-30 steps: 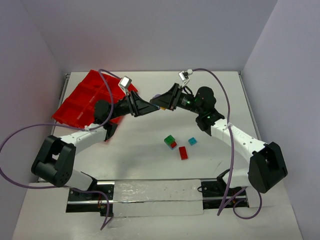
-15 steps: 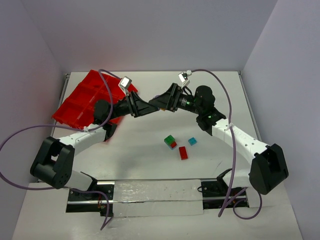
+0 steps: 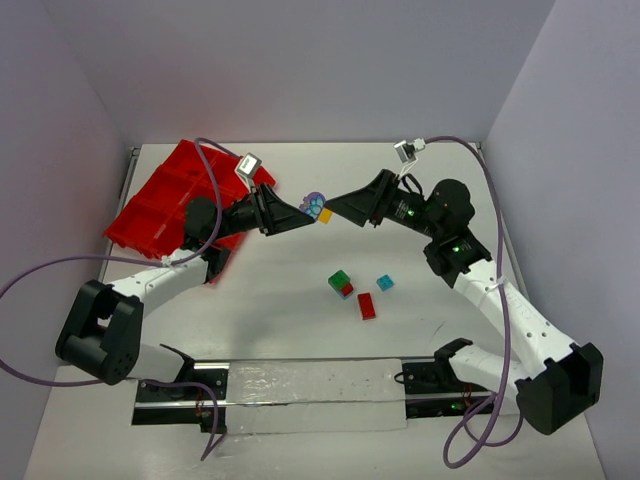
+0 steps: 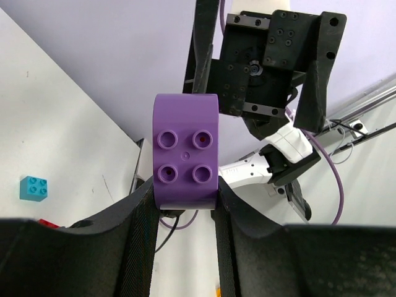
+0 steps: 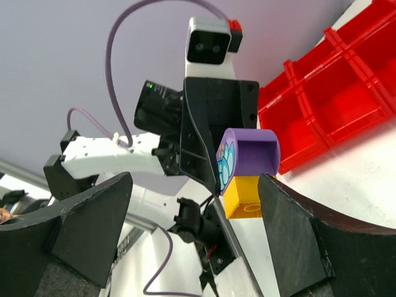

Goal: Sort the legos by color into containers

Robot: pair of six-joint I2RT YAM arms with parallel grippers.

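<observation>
Top: the right gripper (image 3: 338,208) has let go and backed off, jaws apart. The left gripper (image 3: 308,212) holds the purple brick (image 3: 316,200), with the yellow brick (image 3: 325,214) attached, above the desk's far middle.
Left wrist: purple brick clamped.
Right wrist: the pair is unsplit, so separating likely needs another try before the tray (image 5: 334,105).

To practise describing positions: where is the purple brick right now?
In the top view the purple brick hangs above mid-table, pinched in the left gripper, right of the red tray, a yellow brick against it, the open right gripper facing it.
</observation>
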